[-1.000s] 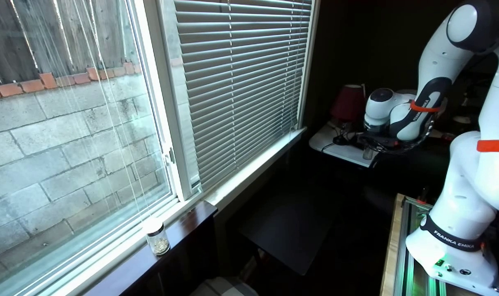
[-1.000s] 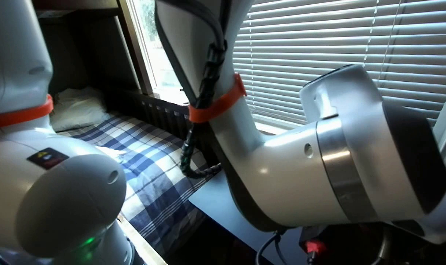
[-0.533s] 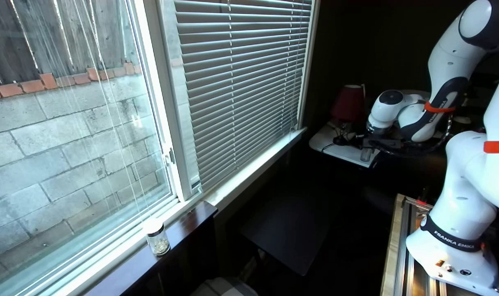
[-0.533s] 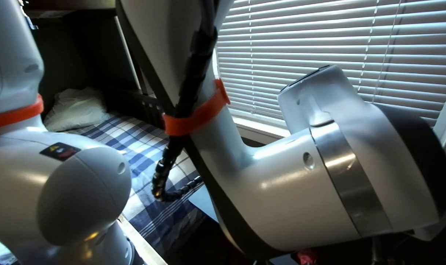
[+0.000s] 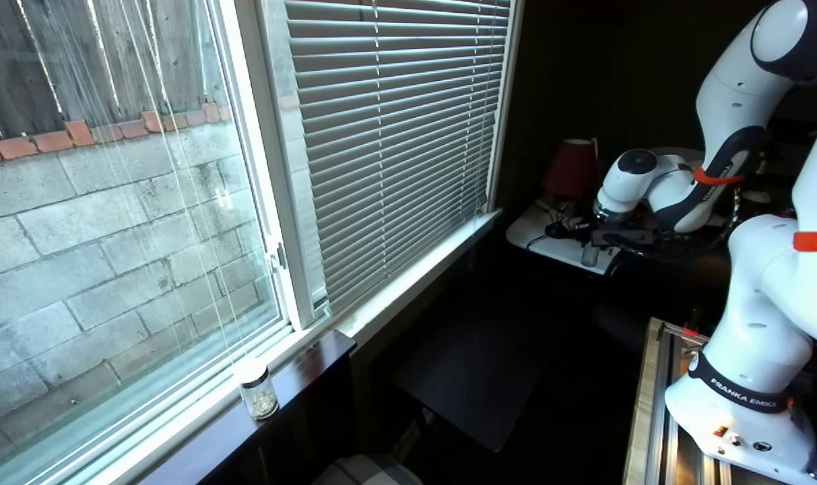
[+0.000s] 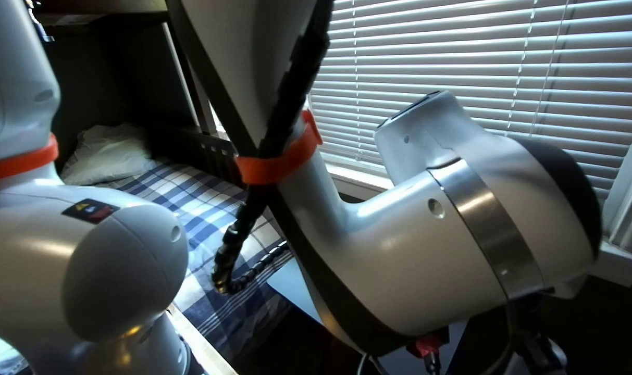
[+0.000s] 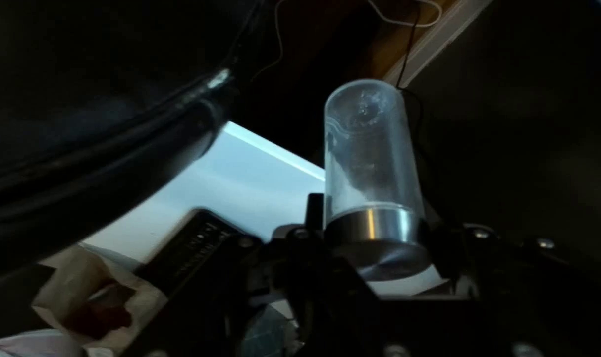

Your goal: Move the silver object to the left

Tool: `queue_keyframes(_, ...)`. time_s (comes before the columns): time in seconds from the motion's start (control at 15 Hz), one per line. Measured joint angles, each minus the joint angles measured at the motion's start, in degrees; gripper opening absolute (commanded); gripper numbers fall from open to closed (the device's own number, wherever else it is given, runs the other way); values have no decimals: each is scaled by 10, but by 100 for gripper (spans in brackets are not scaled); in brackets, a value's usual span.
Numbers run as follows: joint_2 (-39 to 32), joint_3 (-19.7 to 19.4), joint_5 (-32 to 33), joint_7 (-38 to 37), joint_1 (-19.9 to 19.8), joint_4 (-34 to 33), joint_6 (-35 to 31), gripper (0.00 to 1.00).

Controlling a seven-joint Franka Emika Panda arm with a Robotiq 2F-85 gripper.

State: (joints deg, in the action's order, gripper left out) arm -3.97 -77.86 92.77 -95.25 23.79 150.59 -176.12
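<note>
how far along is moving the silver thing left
Done: the grasp; the gripper looks shut on the silver lid of the clear cylindrical container. In hand: the container, body below the gripper; whether it touches the white table is unclear. Left: likely leftward travel, placing and release, as the lid isn't yet released.

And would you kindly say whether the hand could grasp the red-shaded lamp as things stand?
Probably not: the hand appears closed on the clear container, and would likely need to release it before grasping the lamp.
</note>
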Motion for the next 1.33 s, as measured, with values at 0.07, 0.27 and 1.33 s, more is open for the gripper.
queue_keyframes(0.07, 6, 8, 29, -12, 16, 1, 0, 24)
queue_keyframes(0.27, 35, 47, 112, -55, 67, 10, 14, 24)
queue_keyframes(1.33, 121, 258, 340, -246, 321, 37, 83, 49)
